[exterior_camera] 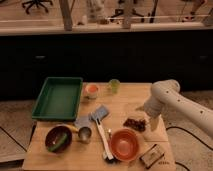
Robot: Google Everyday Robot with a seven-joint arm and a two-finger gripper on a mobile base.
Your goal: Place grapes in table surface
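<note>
A dark bunch of grapes (133,123) lies on the wooden table (135,100), right of the middle and just above the orange bowl. My white arm comes in from the right and bends down to it. My gripper (149,123) hangs at the right edge of the grapes, close to the table top. I cannot tell whether it touches or holds them.
A green tray (57,97) sits at the back left. An orange cup (91,90) and a green cup (114,86) stand at the back. A blue cloth (99,113), a white brush (103,138), a metal cup (84,134), a dark bowl (57,139), an orange bowl (124,144) and a snack bar (152,155) fill the front.
</note>
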